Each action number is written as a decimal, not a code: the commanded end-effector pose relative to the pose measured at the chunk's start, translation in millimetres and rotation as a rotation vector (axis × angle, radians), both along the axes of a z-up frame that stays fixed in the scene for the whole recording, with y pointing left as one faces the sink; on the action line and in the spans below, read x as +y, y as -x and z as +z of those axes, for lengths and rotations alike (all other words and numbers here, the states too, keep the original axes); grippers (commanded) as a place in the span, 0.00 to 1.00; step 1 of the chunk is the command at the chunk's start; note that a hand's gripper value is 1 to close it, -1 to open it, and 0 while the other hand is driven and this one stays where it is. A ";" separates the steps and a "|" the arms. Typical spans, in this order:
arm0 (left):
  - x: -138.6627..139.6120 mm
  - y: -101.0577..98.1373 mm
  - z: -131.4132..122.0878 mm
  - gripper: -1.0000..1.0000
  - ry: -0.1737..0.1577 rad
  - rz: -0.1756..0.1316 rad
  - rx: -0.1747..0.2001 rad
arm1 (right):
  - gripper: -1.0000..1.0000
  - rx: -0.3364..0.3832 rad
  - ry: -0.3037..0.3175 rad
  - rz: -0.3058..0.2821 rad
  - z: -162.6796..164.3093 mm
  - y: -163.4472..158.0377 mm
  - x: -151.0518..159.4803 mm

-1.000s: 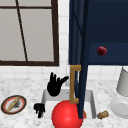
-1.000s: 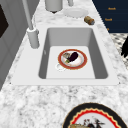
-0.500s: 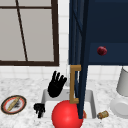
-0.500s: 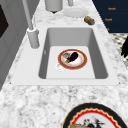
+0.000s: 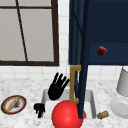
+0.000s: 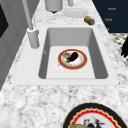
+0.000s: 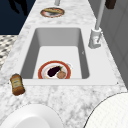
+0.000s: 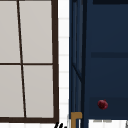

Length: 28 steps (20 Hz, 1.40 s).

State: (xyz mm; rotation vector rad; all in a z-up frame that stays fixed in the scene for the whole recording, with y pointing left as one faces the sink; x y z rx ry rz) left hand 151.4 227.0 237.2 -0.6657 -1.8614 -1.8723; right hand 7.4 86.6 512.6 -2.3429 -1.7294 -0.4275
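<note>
We see a dark blue cabinet (image 5: 107,32) that takes the right half of the front view. Its door (image 5: 81,50) stands open and turns its thin edge toward us. We judge the door to be stiff and rather heavy, swinging only on its hinges, so it would answer to a steady pull and not to a squeeze. The place to take hold is the brass handle (image 5: 74,83), a hard, smooth bar at the lower end of the door, a little below the middle of the frame. It could be slippery, so fingers should go fully around it.

The right hand (image 5: 57,86) hangs just left of this handle with its fingers straight and spread. It holds nothing, and we cannot tell if it touches the bar. The left hand (image 5: 39,109) floats lower and further left, above the counter's front edge; we cannot tell its state.

At the upper left is a window (image 5: 27,32) with a dark frame. The counter (image 6: 37,100) is speckled marble, with a white sink (image 6: 72,37) in it. A big red ball (image 5: 67,115) sits at the bottom centre. A plate (image 6: 72,59) with food lies in the sink, another plate (image 5: 13,104) at the lower left, and a small bottle (image 5: 103,114) lies on its side at the lower right.
</note>
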 end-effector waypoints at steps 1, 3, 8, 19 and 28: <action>0.0 0.0 0.0 0.50 0.000 0.000 0.000 | 0.00 0.121 -0.051 0.041 -0.2 9.5 0.0; 0.0 0.0 0.0 0.50 0.000 0.000 0.000 | 0.00 0.121 -0.060 0.076 -0.5 14.7 0.0; 0.0 0.0 0.0 0.50 0.000 0.000 0.000 | 0.00 0.128 -0.042 0.136 -5.0 23.3 -0.7; 0.0 0.0 0.0 0.50 0.000 0.000 0.000 | 0.00 0.116 -0.010 0.172 -27.9 16.3 -5.7; 0.0 0.0 0.0 0.50 0.000 0.000 0.000 | 0.00 0.110 0.004 0.181 -66.3 -22.5 -20.2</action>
